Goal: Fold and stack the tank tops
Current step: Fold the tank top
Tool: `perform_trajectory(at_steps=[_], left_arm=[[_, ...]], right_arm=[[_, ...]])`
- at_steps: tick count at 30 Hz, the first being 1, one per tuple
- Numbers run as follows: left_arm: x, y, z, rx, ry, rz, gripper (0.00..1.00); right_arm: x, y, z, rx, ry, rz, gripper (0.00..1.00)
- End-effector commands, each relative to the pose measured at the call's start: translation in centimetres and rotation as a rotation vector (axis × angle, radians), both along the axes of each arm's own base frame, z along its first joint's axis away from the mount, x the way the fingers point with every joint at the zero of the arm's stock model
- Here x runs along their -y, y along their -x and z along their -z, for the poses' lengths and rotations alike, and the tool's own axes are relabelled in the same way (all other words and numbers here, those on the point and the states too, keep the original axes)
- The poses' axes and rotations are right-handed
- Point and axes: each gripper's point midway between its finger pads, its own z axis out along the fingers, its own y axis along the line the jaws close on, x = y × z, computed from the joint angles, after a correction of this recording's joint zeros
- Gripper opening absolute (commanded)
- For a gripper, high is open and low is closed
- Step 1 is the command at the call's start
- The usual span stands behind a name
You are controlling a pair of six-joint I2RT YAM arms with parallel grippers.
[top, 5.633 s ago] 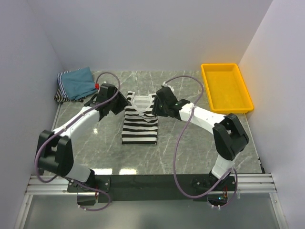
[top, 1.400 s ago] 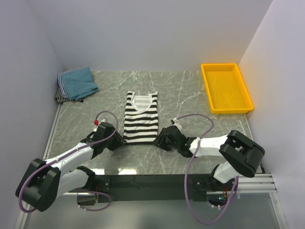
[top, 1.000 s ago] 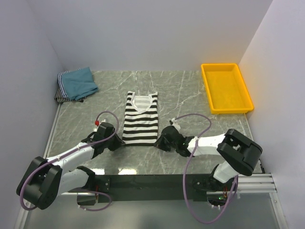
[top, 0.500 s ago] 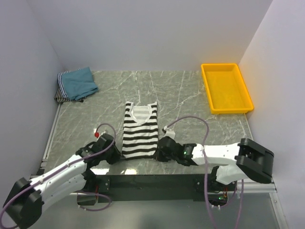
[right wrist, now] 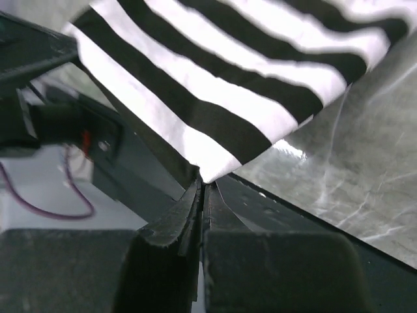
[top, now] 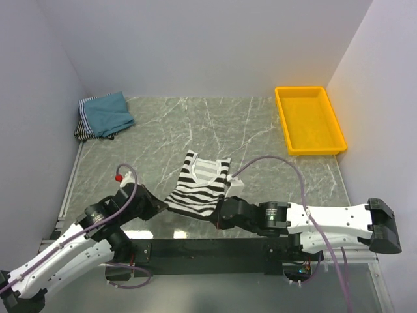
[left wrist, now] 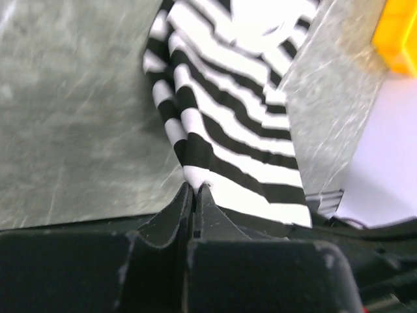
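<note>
The black-and-white striped tank top (top: 199, 188) hangs lifted near the table's front edge, its neckline end trailing toward the back. My left gripper (top: 163, 204) is shut on its bottom left corner, and my right gripper (top: 220, 217) is shut on its bottom right corner. In the left wrist view the striped cloth (left wrist: 225, 124) runs away from the pinched fingers (left wrist: 184, 202). The right wrist view shows a white corner of the cloth (right wrist: 215, 91) clamped between my fingers (right wrist: 195, 202). A teal-blue tank top (top: 107, 113) lies folded at the back left on a finely striped one (top: 83, 130).
A yellow plastic tray (top: 308, 120) stands at the back right against the wall. White walls close in the marble table (top: 260, 137) on three sides. The black mounting rail (top: 208, 249) runs along the front edge under the arms.
Both grippers have pulled back toward the front edge, lifting the striped top's bottom hem off the table. The top now sits nearer and skewed, its neckline dragged forward.
</note>
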Motion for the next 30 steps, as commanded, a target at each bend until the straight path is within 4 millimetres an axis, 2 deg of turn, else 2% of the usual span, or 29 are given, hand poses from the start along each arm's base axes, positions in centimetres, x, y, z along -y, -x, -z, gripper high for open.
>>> perform_trajectory(at_steps=[1, 3, 4, 5, 7, 8, 10, 11, 12, 13, 14, 16, 17, 18, 19, 21, 22, 24, 25, 26, 28, 29, 30], left_arm=[[-0.2, -2.3, -2.4, 0.090, -0.055, -0.042, 0.01], [0.1, -4.4, -4.7, 0.171, -0.060, -0.078, 0.01], [0.5, -5.2, -5.0, 0.182, -0.074, -0.083, 0.01], [0.7, -6.2, -6.4, 0.227, -0.080, -0.091, 0.01], [1.8, -8.0, -7.4, 0.266, -0.077, -0.104, 0.01], [2.3, -8.7, -8.3, 0.294, -0.078, -0.099, 0.01], [3.4, -10.8, -8.7, 0.316, -0.075, -0.111, 0.01], [3.9, -11.7, -9.3, 0.331, -0.063, -0.115, 0.01], [4.4, -12.3, -9.3, 0.333, -0.057, -0.108, 0.01], [4.5, -13.5, -8.2, 0.312, -0.084, -0.122, 0.00], [4.9, -14.5, -8.9, 0.320, -0.064, -0.136, 0.01], [5.3, -16.3, -7.9, 0.297, -0.069, -0.147, 0.01], [5.8, -17.2, -8.8, 0.324, -0.051, -0.153, 0.01], [5.8, -18.0, -8.9, 0.330, -0.047, -0.160, 0.01], [6.1, -18.9, -8.1, 0.321, -0.065, -0.159, 0.01], [6.5, -20.4, -8.8, 0.335, -0.062, -0.168, 0.01], [6.5, -21.4, -7.6, 0.315, -0.083, -0.171, 0.01], [7.0, -22.8, -7.9, 0.323, -0.084, -0.166, 0.01], [7.0, -23.8, -6.6, 0.306, -0.105, -0.162, 0.01], [7.5, -24.4, -6.9, 0.309, -0.090, -0.147, 0.01], [7.9, -25.7, -5.4, 0.290, -0.105, -0.141, 0.01], [8.4, -26.3, -5.5, 0.295, -0.099, -0.121, 0.00], [8.5, -27.1, -4.0, 0.271, -0.114, -0.113, 0.01]], right_arm=[[0.9, -2.6, -3.8, 0.097, 0.005, 0.100, 0.00], [1.1, -3.9, -4.5, 0.119, 0.030, 0.121, 0.00], [1.7, -5.5, -4.6, 0.129, 0.043, 0.155, 0.00], [1.4, -5.9, -4.8, 0.119, 0.027, 0.148, 0.00], [2.0, -8.2, -5.2, 0.136, 0.010, 0.192, 0.00], [2.3, -8.9, -5.1, 0.136, 0.008, 0.204, 0.00], [2.6, -9.9, -5.2, 0.141, -0.001, 0.207, 0.00], [3.2, -11.1, -5.0, 0.143, 0.005, 0.238, 0.00], [3.5, -11.7, -5.0, 0.145, 0.007, 0.248, 0.00], [3.6, -12.1, -4.8, 0.141, 0.011, 0.239, 0.00], [4.2, -13.2, -4.4, 0.138, 0.025, 0.265, 0.00], [4.5, -14.2, -4.0, 0.130, 0.027, 0.261, 0.00], [4.4, -14.8, -3.7, 0.123, 0.022, 0.264, 0.00], [5.1, -16.0, -3.4, 0.121, 0.022, 0.293, 0.00], [4.8, -16.4, -3.4, 0.124, 0.009, 0.282, 0.00], [5.4, -18.0, -2.4, 0.107, 0.032, 0.308, 0.00], [5.7, -18.6, -2.0, 0.104, 0.045, 0.314, 0.00], [5.5, -19.6, -1.3, 0.089, 0.036, 0.308, 0.00], [6.0, -20.6, -1.2, 0.092, 0.032, 0.328, 0.00], [6.0, -21.1, -0.5, 0.080, 0.044, 0.329, 0.00], [6.7, -22.5, 0.1, 0.073, 0.050, 0.351, 0.00], [6.8, -23.0, 0.9, 0.056, 0.061, 0.352, 0.00], [6.9, -23.4, 1.2, 0.048, 0.061, 0.354, 0.00]])
